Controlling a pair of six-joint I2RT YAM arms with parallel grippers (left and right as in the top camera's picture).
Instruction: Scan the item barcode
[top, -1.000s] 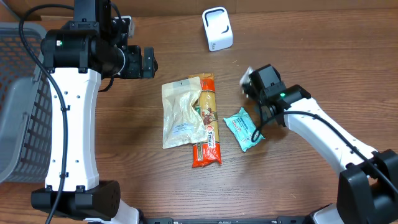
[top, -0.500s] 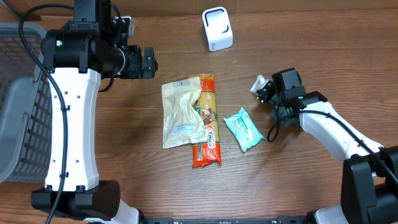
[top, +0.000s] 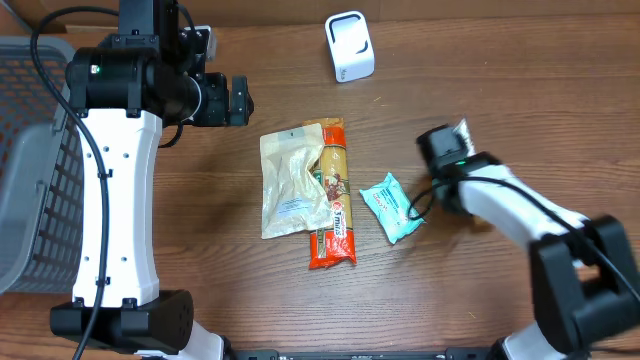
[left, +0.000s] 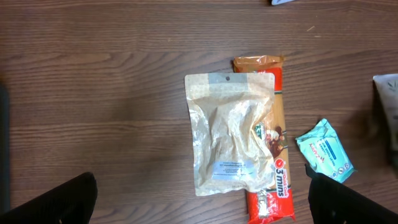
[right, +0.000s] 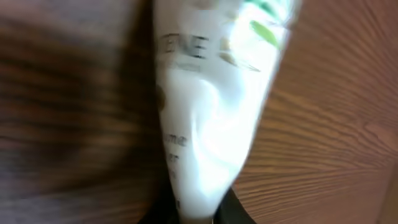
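Over on the right side of the table (top: 520, 60), the right gripper (top: 452, 140) is pressed together on a white tube (right: 211, 112), pinching its lower end so that the rest sticks out past the fingers. The right wrist view is blurred, and only some grey lettering and a touch of green show on the tube; I can see no barcode on the face turned to that camera. The white scanner (top: 349, 46) stands well apart, toward the far edge of the table.

The left gripper (top: 240, 100) hangs spread wide and holds nothing. Below it lie 3 other packets: a pale pouch (left: 230, 134) overlapping an orange packet (left: 273, 186), and a teal packet (left: 324, 149) just to the side. A grey basket (top: 25, 200) sits at the left edge.

To my eye the step in hand is lowering the tube to the table. The next move calls for opening the right gripper and letting it go there. A soft tube may bend in the pinch, so the printed face should be kept flat.
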